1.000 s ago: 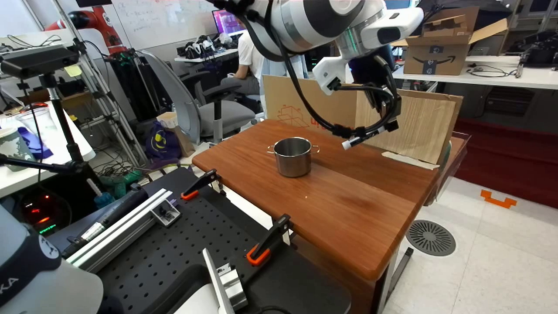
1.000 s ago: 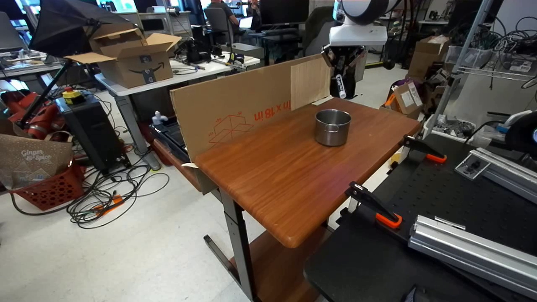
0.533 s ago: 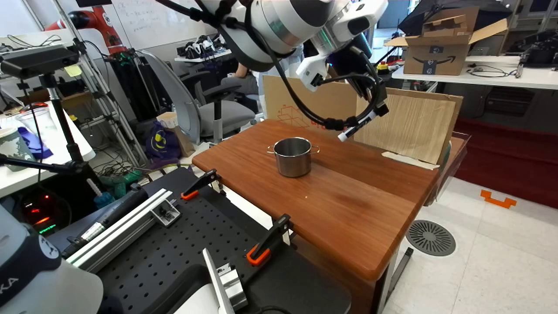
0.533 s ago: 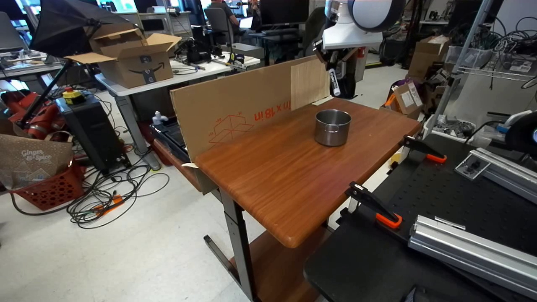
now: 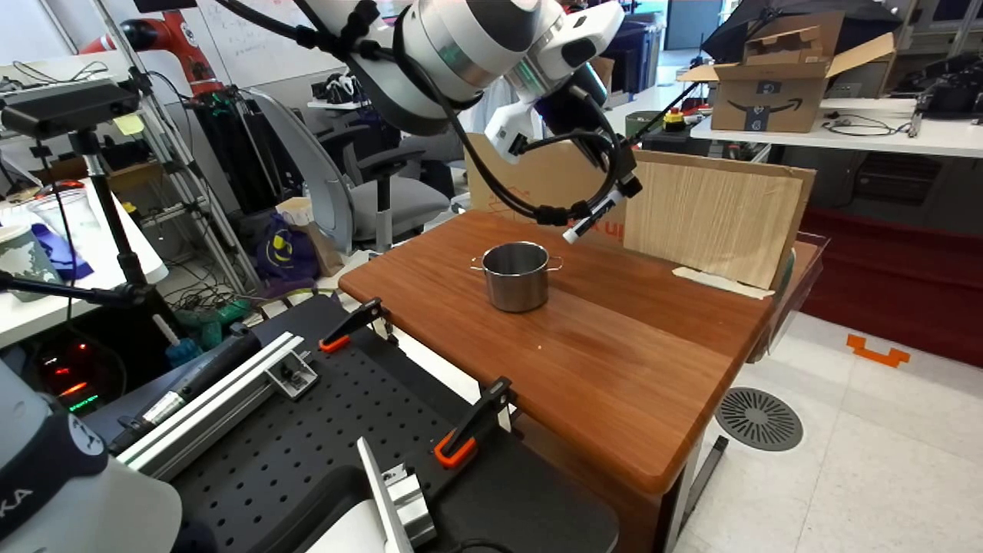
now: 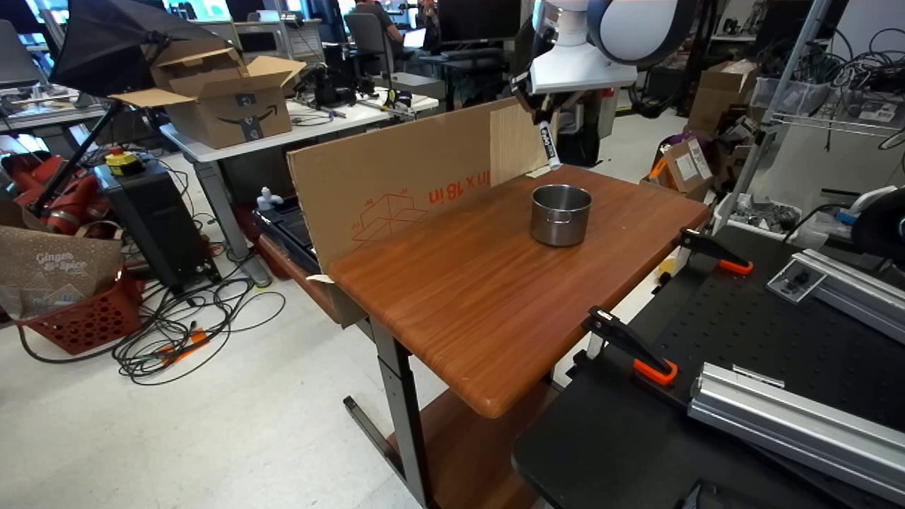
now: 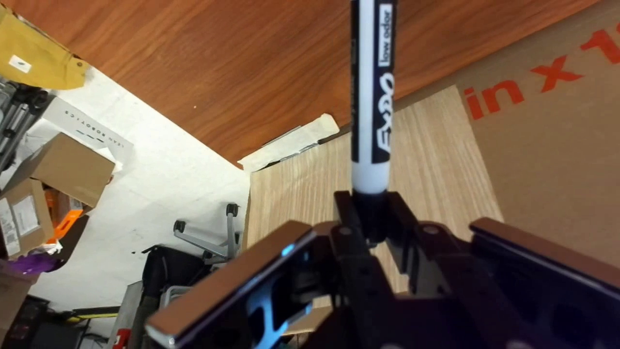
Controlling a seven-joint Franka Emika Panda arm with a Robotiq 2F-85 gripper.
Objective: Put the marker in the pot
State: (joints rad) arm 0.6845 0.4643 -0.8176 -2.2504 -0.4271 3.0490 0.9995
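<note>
The marker (image 7: 372, 92) is a black and white stick with "EXPO" lettering. My gripper (image 7: 369, 206) is shut on one end of it, and the rest sticks out past the fingertips. In both exterior views the marker (image 5: 593, 216) (image 6: 549, 145) hangs tilted in the air, white end lowest. The pot (image 5: 517, 288) is a shiny silver metal cylinder with two thin handles. It stands upright on the table and also shows in an exterior view (image 6: 560, 223). My gripper is higher than the pot and off to its side, not touching it. The pot is out of the wrist view.
The brown wooden table (image 5: 614, 376) has rounded edges. A cardboard panel (image 6: 396, 184) with a wood-grain patch (image 5: 714, 223) stands along its far edge. Black clamps with orange ends (image 5: 461, 442) sit at the near edge, beside a black perforated board (image 5: 307, 438).
My gripper and the marker have moved left in both exterior views, with the marker still held. The pot has not moved.
</note>
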